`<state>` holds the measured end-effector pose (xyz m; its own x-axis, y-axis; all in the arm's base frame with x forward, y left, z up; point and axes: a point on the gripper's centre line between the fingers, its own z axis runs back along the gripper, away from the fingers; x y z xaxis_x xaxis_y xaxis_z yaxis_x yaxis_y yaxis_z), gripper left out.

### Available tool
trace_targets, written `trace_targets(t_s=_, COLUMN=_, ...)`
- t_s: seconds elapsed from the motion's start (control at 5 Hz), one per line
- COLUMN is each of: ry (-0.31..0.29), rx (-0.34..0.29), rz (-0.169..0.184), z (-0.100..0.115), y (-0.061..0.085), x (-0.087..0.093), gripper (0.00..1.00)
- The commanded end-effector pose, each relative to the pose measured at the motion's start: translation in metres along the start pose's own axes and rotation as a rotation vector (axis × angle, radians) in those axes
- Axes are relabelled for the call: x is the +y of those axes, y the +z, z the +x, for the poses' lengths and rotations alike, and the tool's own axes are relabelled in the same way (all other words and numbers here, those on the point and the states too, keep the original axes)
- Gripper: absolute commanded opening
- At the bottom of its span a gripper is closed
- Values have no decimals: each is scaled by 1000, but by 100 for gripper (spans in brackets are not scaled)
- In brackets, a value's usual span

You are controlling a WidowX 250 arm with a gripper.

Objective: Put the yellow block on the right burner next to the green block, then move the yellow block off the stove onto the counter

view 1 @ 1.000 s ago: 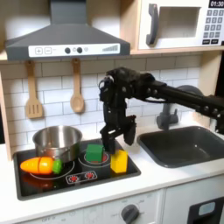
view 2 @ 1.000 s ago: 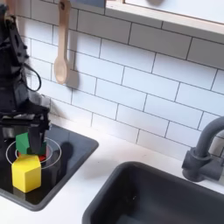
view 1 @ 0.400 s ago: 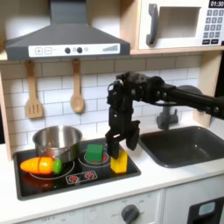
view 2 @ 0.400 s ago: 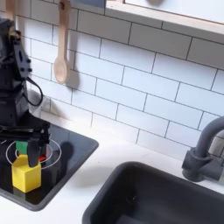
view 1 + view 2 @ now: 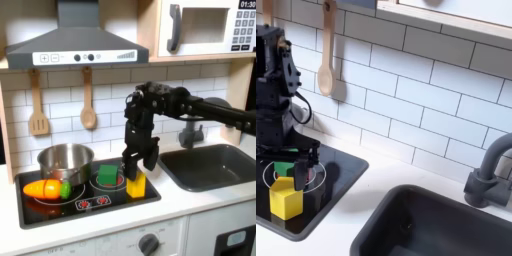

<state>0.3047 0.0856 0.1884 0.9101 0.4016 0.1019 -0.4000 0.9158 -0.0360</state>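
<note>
- You are between the two halves of the task, by my reading: the yellow block (image 5: 136,185) already sits on the stove (image 5: 90,205) at the burner nearer the sink, just beside the green block (image 5: 107,175), so the first placement looks done and the move to the counter (image 5: 190,200) is what is left.
- The gripper (image 5: 139,166) hangs directly over the yellow block, fingers pointing down. In the first exterior view its tips reach the block's top; whether they touch it I cannot tell.
- In the second exterior view the gripper's (image 5: 289,170) jaws stand apart, one finger (image 5: 312,182) low beside the yellow block (image 5: 285,197), and nothing is held. The green block (image 5: 280,164) shows behind it.
- Your next move calls for a straight drop so the fingers bracket the yellow block, a firm close, a lift, then a carry toward the first exterior view's right onto the white worktop.
- Mind the green block: it is close enough that a finger could nudge it.
</note>
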Motion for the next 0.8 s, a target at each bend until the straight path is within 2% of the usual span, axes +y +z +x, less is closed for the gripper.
trace_targets(t_s=0.0, ry=36, rx=11, rz=10, z=4, y=-9, x=1, gripper=100)
trace_targets(t_s=0.2, ry=50, rx=24, rz=23, z=6, y=-16, x=3, gripper=100)
trace_targets(t_s=0.6, ry=72, rx=22, rz=29, z=7, y=-19, x=2, gripper=100)
